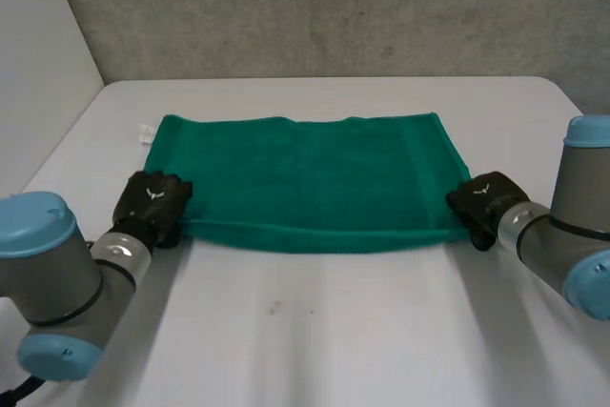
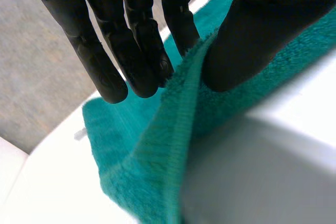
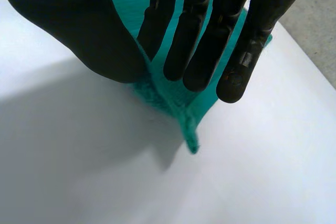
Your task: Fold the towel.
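The towel lay on the table, its near edge lifted. Our left hand pinched its near left corner, our right hand the near right. We judged the 2 should lift level, together.

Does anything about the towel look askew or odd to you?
Nothing stands out: the towel lies square, left hand and right hand pinching its near corners; a white tag pokes from one far corner.

white matte worktop: rectangular green terry-cloth towel spread on it, toward the far edge, long side crosswise
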